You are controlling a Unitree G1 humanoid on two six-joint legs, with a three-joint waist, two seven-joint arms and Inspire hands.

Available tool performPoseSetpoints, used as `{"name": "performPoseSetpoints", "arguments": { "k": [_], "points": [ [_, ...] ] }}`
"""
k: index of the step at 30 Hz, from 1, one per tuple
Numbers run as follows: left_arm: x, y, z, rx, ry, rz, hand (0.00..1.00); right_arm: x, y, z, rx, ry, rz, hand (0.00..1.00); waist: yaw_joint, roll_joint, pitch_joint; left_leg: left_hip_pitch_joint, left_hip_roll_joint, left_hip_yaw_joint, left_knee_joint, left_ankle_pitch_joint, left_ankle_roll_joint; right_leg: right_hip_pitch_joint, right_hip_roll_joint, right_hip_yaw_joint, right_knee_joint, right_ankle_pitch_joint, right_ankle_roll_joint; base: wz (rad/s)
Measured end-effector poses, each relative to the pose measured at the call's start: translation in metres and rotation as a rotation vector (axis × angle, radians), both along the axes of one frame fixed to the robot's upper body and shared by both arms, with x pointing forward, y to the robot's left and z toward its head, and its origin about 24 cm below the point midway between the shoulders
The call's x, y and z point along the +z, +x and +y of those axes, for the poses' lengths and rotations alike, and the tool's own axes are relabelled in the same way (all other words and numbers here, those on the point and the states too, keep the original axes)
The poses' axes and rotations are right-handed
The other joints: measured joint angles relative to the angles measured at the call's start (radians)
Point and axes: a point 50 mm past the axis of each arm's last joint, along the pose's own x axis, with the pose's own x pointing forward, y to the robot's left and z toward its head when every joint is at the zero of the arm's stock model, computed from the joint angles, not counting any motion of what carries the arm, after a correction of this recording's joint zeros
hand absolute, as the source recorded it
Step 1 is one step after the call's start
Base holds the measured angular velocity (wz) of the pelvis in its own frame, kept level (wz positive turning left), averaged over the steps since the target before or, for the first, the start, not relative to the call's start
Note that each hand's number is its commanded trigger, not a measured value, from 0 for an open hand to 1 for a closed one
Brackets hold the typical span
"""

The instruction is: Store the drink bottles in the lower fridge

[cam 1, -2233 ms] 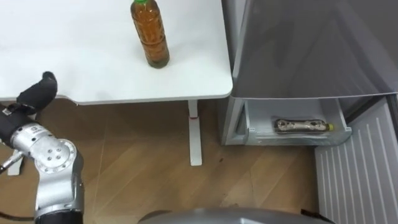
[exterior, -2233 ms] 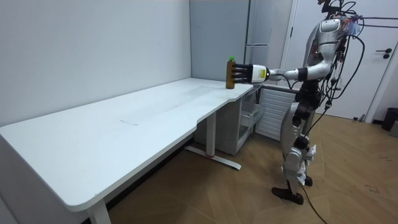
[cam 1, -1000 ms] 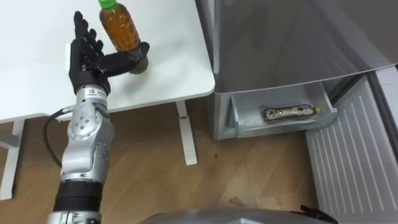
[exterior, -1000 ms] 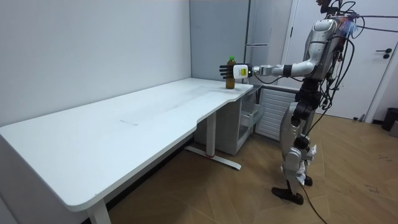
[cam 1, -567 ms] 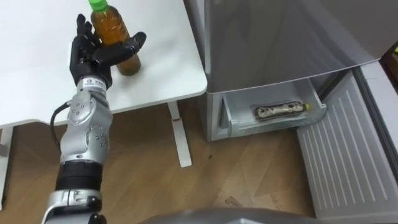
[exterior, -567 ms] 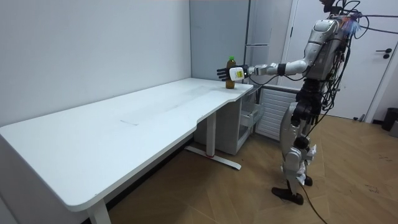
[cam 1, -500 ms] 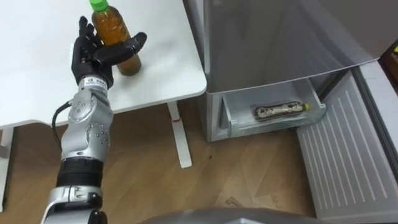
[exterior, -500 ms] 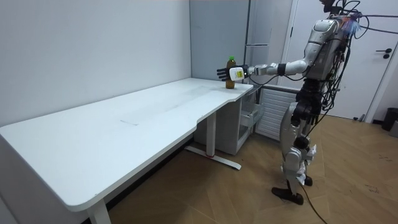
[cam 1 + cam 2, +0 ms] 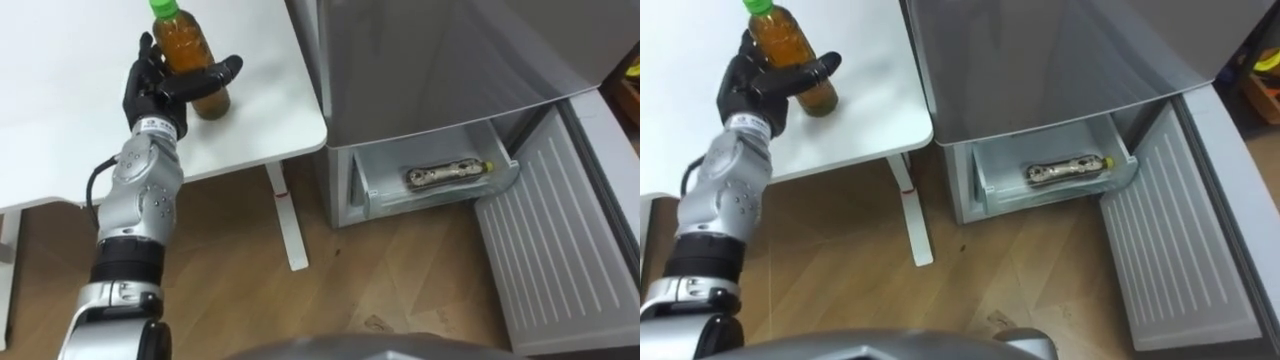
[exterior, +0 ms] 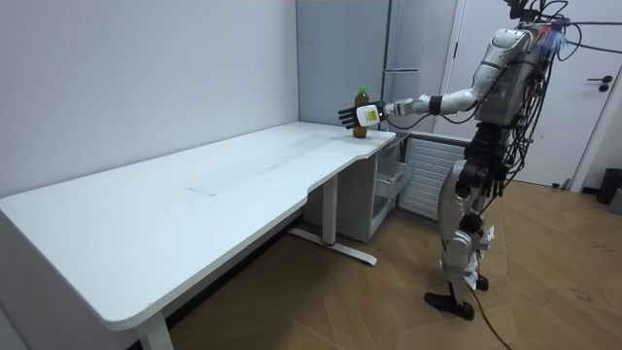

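Observation:
An amber drink bottle (image 9: 190,55) with a green cap stands upright near the corner of the white table (image 9: 60,140), close to the fridge. My left hand (image 9: 150,95) reaches it from the lower left. Its straight fingers lie behind the bottle and its thumb lies across the bottle's front, so the hand is open against it. In the room view I stand by the fridge with the left arm stretched out to the bottle (image 10: 361,100). The lower fridge drawer (image 9: 370,190) is pulled out, and a second bottle (image 9: 447,172) lies on its side in it.
The grey fridge body (image 9: 430,60) stands right beside the table's end. Its ribbed lower door (image 9: 550,250) hangs open over the wooden floor on the right. A white table leg (image 9: 285,220) stands to the left of the drawer.
My left hand has come across to the bottle, and the thumb now lies against its front. The view has shifted a little; the bottle still stands on the table.

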Motion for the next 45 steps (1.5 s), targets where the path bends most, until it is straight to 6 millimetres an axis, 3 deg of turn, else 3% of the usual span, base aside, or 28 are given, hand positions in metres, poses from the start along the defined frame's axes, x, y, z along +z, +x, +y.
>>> {"name": "performPoseSetpoints", "arguments": {
  "k": [12, 20, 25, 26, 27, 29, 36, 45],
  "points": [
    [0.006, 0.004, 0.016, 0.027, 0.009, 0.013, 0.00, 0.000, 0.000, 0.001, -0.005, 0.020, 0.001, 0.00, -0.019, 0.002, -0.0023, -0.009, 0.003, 0.019, 0.000, 0.000, 0.000, -0.016, 0.003, 0.022, 0.000, 0.000, 0.000, -0.04],
    [0.012, 0.007, 0.023, 0.034, 0.027, 0.007, 0.00, 0.000, -0.003, 0.001, -0.012, 0.032, 0.017, 0.00, -0.022, 0.019, -0.0059, -0.004, 0.003, 0.025, -0.002, 0.000, 0.000, -0.013, 0.005, 0.042, 0.001, 0.000, 0.000, -0.03],
    [0.016, 0.008, 0.028, 0.042, 0.043, 0.000, 0.00, 0.000, -0.003, 0.001, -0.012, 0.033, 0.016, 0.00, -0.022, 0.017, -0.0039, 0.006, 0.003, 0.026, -0.002, 0.000, 0.000, -0.010, 0.005, 0.047, 0.001, 0.000, 0.000, -0.01],
    [0.017, 0.009, 0.028, 0.045, 0.042, -0.003, 0.13, 0.000, -0.002, 0.001, -0.013, 0.033, 0.015, 0.00, -0.021, 0.017, -0.0032, 0.006, 0.003, 0.026, -0.003, 0.000, 0.000, -0.011, 0.006, 0.048, 0.000, 0.000, 0.000, 0.00],
    [0.017, 0.009, 0.028, 0.046, 0.042, -0.005, 0.50, 0.000, -0.002, 0.001, -0.013, 0.034, 0.013, 0.00, -0.020, 0.017, -0.0026, 0.006, 0.003, 0.027, -0.003, 0.000, 0.000, -0.011, 0.006, 0.048, 0.000, 0.000, 0.000, 0.00],
    [0.019, 0.010, 0.028, 0.046, 0.042, -0.009, 1.00, 0.000, 0.000, 0.001, -0.011, 0.040, 0.009, 0.00, -0.017, 0.020, -0.0004, 0.006, 0.003, 0.027, -0.006, 0.000, 0.000, -0.013, 0.008, 0.058, -0.001, -0.001, 0.000, -0.04],
    [0.024, 0.013, 0.031, 0.072, 0.036, -0.021, 1.00, 0.000, -0.002, 0.001, -0.013, 0.056, 0.016, 0.00, -0.019, 0.026, -0.0007, -0.001, 0.003, 0.027, -0.005, 0.000, 0.000, -0.019, 0.012, 0.074, -0.001, 0.000, -0.001, -0.05],
    [0.023, 0.013, 0.032, 0.075, 0.031, -0.015, 1.00, 0.000, -0.001, 0.001, -0.012, 0.058, 0.015, 0.00, -0.020, 0.020, 0.0034, 0.002, 0.003, 0.026, -0.007, 0.000, 0.000, -0.019, 0.012, 0.078, -0.001, 0.000, -0.001, 0.00]
  ]
}}
